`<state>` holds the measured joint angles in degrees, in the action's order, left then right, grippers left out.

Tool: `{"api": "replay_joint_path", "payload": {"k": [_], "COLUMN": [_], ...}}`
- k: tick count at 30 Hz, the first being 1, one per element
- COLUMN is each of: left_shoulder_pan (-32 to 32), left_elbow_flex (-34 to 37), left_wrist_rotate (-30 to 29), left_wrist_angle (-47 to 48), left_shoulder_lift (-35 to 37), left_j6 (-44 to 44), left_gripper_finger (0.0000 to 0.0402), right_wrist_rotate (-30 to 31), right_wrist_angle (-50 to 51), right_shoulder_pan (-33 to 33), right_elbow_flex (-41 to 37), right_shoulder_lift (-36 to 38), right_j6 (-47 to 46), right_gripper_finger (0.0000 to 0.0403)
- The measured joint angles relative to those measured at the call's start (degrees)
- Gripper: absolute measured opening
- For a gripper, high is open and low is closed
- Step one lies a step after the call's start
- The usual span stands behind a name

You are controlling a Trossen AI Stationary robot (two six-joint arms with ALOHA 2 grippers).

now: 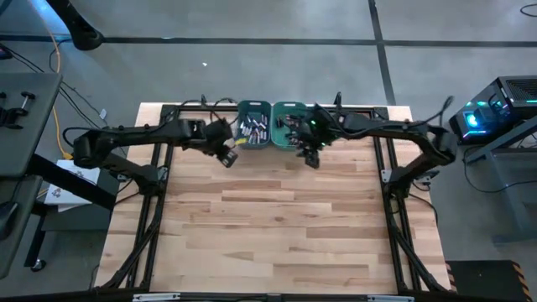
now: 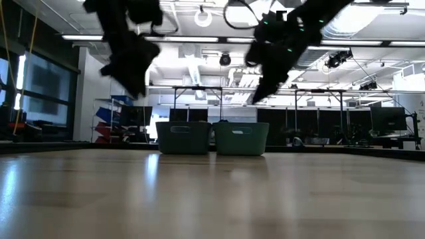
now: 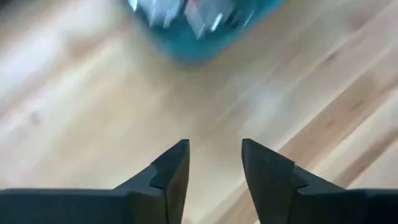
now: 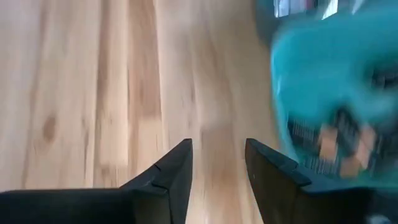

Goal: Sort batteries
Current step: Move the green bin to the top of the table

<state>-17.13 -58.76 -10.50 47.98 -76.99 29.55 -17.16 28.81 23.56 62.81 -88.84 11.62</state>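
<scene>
Filling teal bins (image 1: 270, 109): silvery batteries (image 1: 252, 127)

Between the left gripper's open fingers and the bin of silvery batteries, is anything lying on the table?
No. In the left wrist view only bare wood lies between the left gripper and the teal bin holding the batteries.

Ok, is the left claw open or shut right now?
Open. The left claw shows a clear gap between its fingers, bare table visible through it, nothing held.
</scene>
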Motion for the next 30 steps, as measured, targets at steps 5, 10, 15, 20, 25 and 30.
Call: {"api": "replay_joint_path", "payload": {"k": [5, 10, 15, 20, 25, 30], "left_shoulder_pan": [-2.82, -5.9, -7.94, -9.48, -10.02, -9.93], "left_elbow_flex": [11.78, 19.94, 21.89, 21.89, 21.89, 21.92], "left_wrist_rotate": [2.49, 2.71, 2.37, 2.21, 2.27, 2.65], "left_wrist_angle": [-8.59, -23.59, -33.95, -42.48, -45.62, -47.86], "left_shoulder_lift": [0.98, -2.11, -5.81, -8.9, -9.79, -9.84], "left_j6": [3.37, 3.29, -1.81, -1.9, -0.85, -0.54], "left_gripper_finger": [0.011, 0.0086, 0.0072, 0.0069, 0.0069, 0.0069], "right_wrist_rotate": [5.7, 11.88, 13.79, 17.16, 20.19, 19.95], "right_wrist_angle": [-1.72, -8.63, -16.38, -17.59, -17.85, -17.92], "right_shoulder_pan": [1.41, 2.81, 3.22, 3.42, 3.93, 4.21], "right_elbow_flex": [-11.11, -17.64, -19.05, -17.31, -16.73, -16.71], "right_shoulder_lift": [5.0, 4.23, 1.02, -1.32, -1.46, -1.44], "right_j6": [-5.82, -14.83, -18.23, -18.73, -19.65, -20.83], "right_gripper_finger": [0.0114, 0.0088, 0.0078, 0.0078, 0.0078, 0.0078]}}
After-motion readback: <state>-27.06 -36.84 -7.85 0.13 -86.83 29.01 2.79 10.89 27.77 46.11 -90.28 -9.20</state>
